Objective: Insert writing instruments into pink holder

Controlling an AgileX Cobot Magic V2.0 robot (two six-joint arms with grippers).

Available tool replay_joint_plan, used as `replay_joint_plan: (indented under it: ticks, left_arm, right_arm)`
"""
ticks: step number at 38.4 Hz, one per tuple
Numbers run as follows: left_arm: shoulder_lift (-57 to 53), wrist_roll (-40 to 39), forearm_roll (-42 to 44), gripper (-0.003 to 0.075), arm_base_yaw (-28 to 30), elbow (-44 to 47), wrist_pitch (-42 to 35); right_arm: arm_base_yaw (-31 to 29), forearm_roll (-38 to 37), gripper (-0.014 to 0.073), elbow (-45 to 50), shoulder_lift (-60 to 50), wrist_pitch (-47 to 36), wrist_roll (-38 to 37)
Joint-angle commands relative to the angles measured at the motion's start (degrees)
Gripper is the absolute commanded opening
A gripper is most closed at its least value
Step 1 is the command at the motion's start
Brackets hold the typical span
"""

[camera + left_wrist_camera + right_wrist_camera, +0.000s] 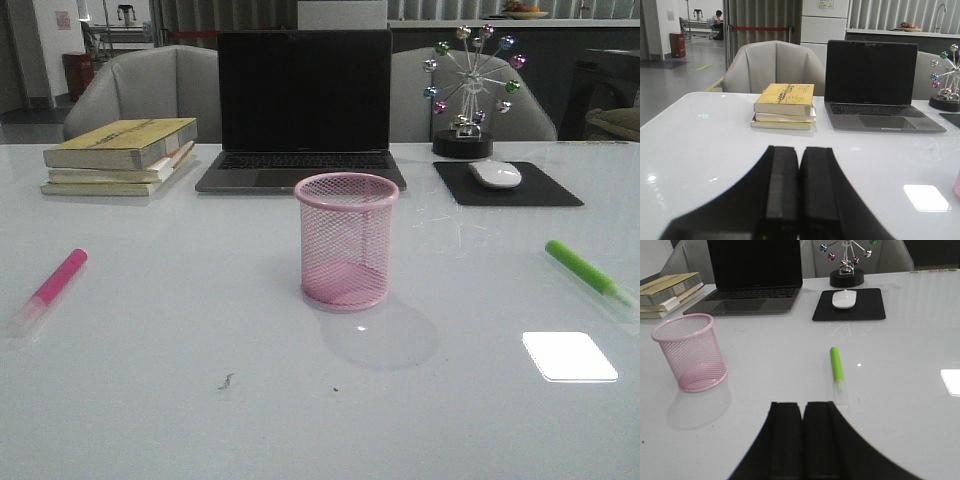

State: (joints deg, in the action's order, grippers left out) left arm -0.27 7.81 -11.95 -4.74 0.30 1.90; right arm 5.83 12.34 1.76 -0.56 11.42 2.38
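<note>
The pink holder [347, 240] [690, 351], a wire-mesh cup, stands upright and empty at the table's middle. A pink marker [55, 283] lies flat at the left. At the right lies a lime green marker [583, 270] [837, 366] with its clear cap toward the table's front. Neither gripper shows in the front view. My left gripper [799, 150] is shut with nothing in it, above bare table; the pink marker is out of its view. My right gripper [803, 405] is shut and empty, well above the table and back from the green marker, with the holder off to one side.
A laptop [304, 110] stands open behind the holder. A stack of books [120, 155] sits at the back left. A mouse [495, 174] rests on a black pad [507, 185] at the back right, by a ferris-wheel ornament [467, 90]. Chairs stand behind the table.
</note>
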Motion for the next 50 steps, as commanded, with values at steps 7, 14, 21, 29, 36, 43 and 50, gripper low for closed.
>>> replay_joint_plan:
  ticks: [7, 14, 21, 29, 36, 43, 50]
  left_arm:
    - [-1.29, -0.48, -0.49, 0.0092, -0.40, 0.20, -4.15]
    - [-1.29, -0.48, -0.49, 0.0092, -0.40, 0.20, -4.15]
    - [-1.29, -0.48, -0.49, 0.0092, -0.40, 0.20, -4.15]
    - [-1.29, -0.48, -0.49, 0.0092, -0.40, 0.20, -4.15]
    - [-1.29, -0.48, -0.49, 0.0092, -0.40, 0.20, -4.79]
    - [-1.29, -0.48, -0.49, 0.0092, -0.40, 0.20, -5.59]
    - [-1.29, -0.48, -0.49, 0.0092, -0.40, 0.20, -5.68]
  right_arm:
    - [0.01, -0.08, 0.0029, 0.03, -1.11, -4.77, 0.16]
    - [0.01, -0.08, 0.0029, 0.03, -1.11, -4.73, 0.16]
    - [0.01, -0.08, 0.0029, 0.03, -1.11, -4.73, 0.16]
    - [-0.25, -8.46, 0.0029, 0.03, -1.11, -5.02, 2.13]
    - [-0.25, -9.81, 0.0029, 0.03, -1.11, -8.16, 2.13]
    - [-0.25, -9.81, 0.0029, 0.03, -1.11, -11.06, 2.13]
    - [-0.25, -9.81, 0.0029, 0.03, -1.11, -15.32, 2.13]
